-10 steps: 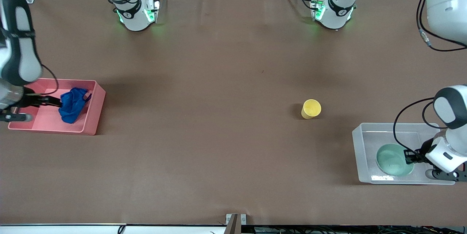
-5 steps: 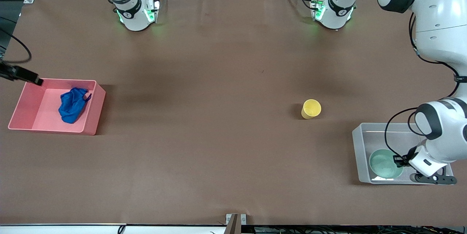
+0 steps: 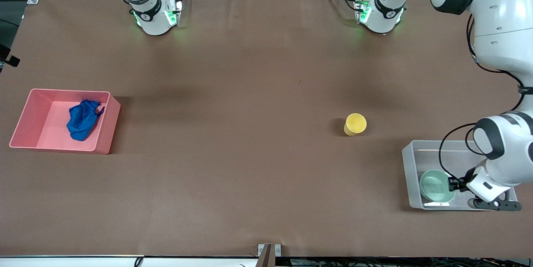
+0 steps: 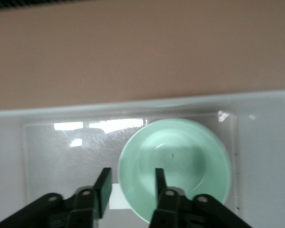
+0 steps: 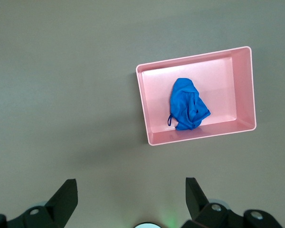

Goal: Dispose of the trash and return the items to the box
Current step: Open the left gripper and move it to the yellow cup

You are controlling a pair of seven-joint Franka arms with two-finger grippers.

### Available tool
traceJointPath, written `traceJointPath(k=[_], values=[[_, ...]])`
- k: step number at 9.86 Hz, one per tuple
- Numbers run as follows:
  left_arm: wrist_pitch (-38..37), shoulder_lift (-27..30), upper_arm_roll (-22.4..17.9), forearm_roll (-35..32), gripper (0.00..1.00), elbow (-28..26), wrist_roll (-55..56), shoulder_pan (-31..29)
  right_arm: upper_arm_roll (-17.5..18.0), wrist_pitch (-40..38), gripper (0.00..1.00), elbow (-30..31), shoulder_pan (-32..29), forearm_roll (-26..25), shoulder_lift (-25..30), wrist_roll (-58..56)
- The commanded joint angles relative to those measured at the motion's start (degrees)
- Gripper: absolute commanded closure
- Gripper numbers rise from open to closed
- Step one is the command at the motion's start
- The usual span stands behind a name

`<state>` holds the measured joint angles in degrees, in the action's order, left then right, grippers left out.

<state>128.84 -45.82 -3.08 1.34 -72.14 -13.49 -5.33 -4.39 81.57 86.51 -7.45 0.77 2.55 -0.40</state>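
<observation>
The blue trash lies crumpled in the pink bin; it also shows in the right wrist view. My right gripper is open and empty, high above the table at the right arm's end; only a dark tip shows in the front view. The mint-green bowl sits in the clear box, in the corner nearest the front camera. My left gripper is low in the box, open, its fingers straddling the bowl's rim with a gap. The yellow cup stands on the table.
The box's white label shows under the left gripper. The left arm's links rise above the box. Both arm bases stand along the table's edge farthest from the front camera.
My right gripper has left the pink bin and risen out of the front view, leaving the blue trash inside. My left gripper has lowered the bowl into the box's near corner.
</observation>
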Motion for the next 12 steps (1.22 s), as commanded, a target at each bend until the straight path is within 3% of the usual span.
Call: traceJointPath(k=[1,5,7,9,12], values=[[-4.19,11.66,1.75,0.15,0.09,-8.94,-0.66,0.41,0.96,0.96,0.00,1.74,0.50,-2.61,1.49,-1.61],[-3.86,28.30,11.05,0.15,0.06,-30.29,5.98,0.50,0.96,0.96,0.00,0.69,0.50,-2.53,1.23,-1.62],[-0.29,28.77,16.68,-0.63,0.06,-36.98,14.50,1.28,0.87,2.10,0.00,0.94,0.42,-2.18,1.23,-1.62],[9.20,27.72,16.88,-2.66,0.06,-43.85,21.28,4.52,0.78,2.10,0.00,0.95,0.33,-1.91,1.14,-1.62],[10.38,24.56,16.88,-2.66,0.06,-45.62,23.24,7.43,0.70,2.10,0.00,1.03,0.33,-1.91,1.14,-1.62]])
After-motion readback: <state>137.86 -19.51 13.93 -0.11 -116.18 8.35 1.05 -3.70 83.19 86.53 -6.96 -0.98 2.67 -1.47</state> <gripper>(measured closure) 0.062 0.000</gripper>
